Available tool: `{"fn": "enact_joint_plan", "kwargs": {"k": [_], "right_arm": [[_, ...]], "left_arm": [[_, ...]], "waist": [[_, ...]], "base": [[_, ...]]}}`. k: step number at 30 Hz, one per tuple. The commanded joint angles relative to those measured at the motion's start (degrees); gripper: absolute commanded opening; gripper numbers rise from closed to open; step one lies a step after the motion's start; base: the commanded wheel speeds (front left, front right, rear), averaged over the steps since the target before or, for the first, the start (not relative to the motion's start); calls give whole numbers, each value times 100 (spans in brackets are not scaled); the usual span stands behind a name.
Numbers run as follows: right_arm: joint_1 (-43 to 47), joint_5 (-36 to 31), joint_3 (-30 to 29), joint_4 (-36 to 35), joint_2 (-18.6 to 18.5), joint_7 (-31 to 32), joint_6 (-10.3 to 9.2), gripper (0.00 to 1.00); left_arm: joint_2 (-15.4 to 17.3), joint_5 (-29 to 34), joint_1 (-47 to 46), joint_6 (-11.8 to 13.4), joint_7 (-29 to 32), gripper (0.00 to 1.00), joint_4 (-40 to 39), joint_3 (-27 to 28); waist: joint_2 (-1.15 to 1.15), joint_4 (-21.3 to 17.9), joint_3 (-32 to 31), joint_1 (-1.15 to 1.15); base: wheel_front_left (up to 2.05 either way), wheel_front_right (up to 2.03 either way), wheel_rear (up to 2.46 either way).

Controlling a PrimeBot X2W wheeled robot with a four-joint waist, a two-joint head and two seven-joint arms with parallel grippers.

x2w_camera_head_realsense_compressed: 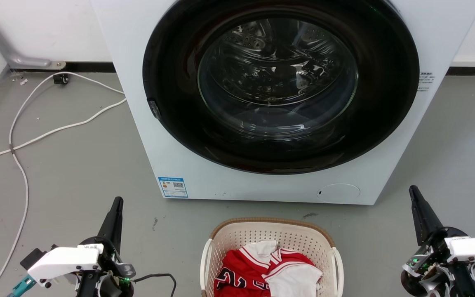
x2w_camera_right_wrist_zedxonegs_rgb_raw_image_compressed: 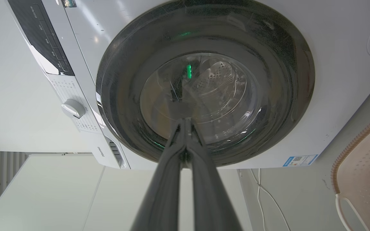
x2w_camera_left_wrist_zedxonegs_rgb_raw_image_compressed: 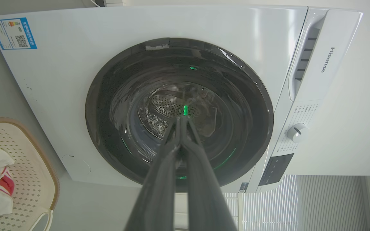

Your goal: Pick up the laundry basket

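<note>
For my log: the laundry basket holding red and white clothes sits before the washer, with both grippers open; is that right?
No: the left gripper and right gripper are shut, as the two wrist views show; the rest holds.

White front-loading washing machine [x2w_camera_head_realsense_compressed: 138, 103] with a dark round glass door [x2w_camera_head_realsense_compressed: 278, 82], closed. Blue label [x2w_camera_head_realsense_compressed: 173, 187] at its lower left corner; round service flap [x2w_camera_head_realsense_compressed: 338, 192] at its lower right. White cable [x2w_camera_head_realsense_compressed: 56, 131] on the grey floor to its left. Red-and-white garments [x2w_camera_head_realsense_compressed: 262, 272] lie in front of it.
</note>
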Motion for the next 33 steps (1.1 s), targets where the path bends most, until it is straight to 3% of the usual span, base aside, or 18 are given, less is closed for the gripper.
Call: {"fn": "enact_joint_plan", "kwargs": {"k": [1, 33], "right_arm": [[-65, -22, -7, 6, 13, 15, 0, 0], [-66, -28, -11, 6, 16, 16, 0, 0]], "left_arm": [[-1, 18, -53, -25, 37, 0, 7, 18], [-19, 43, -53, -25, 42, 0, 8, 42]], "waist": [[0, 0, 0, 0], [0, 0, 0, 0]], "base": [[0, 0, 0], [0, 0, 0]]}}
